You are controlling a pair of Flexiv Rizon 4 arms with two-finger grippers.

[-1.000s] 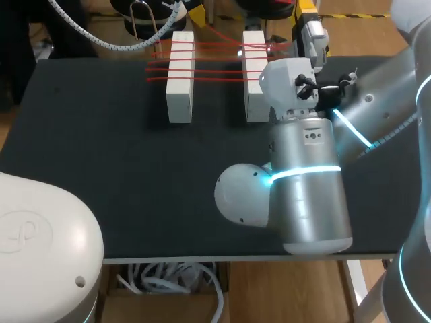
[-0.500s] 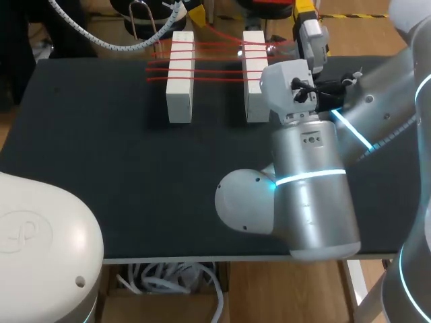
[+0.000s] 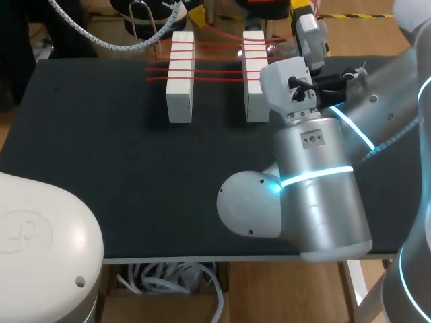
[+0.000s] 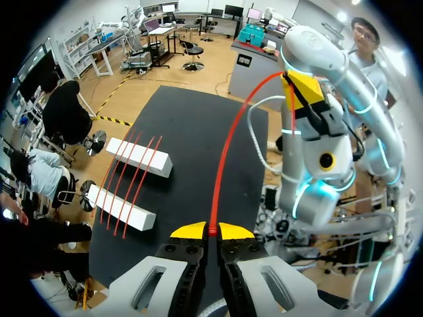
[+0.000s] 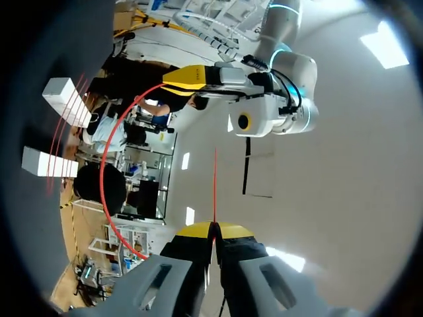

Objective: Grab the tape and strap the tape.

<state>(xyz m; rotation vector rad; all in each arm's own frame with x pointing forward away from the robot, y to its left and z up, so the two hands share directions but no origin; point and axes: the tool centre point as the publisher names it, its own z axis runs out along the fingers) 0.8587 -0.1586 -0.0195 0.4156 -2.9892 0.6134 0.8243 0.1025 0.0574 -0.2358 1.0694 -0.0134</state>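
1. Strapping looks part done. Five taut strands already span the matte white rectangular left block [image 3: 180,77] and right block [image 3: 254,77], far on the black desk [image 3: 101,148].
2. The left fingers [image 4: 190,231] are closed on the thin, glossy red tape [image 4: 225,148], and the right fingers [image 5: 232,231] pinch it too.
3. The next move probably calls for another pass over the blocks, kept taut.

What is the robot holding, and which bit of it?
One red tape, held near its two ends: the left end effector pinches one end and the right end effector pinches the other, with the tape arching between them.
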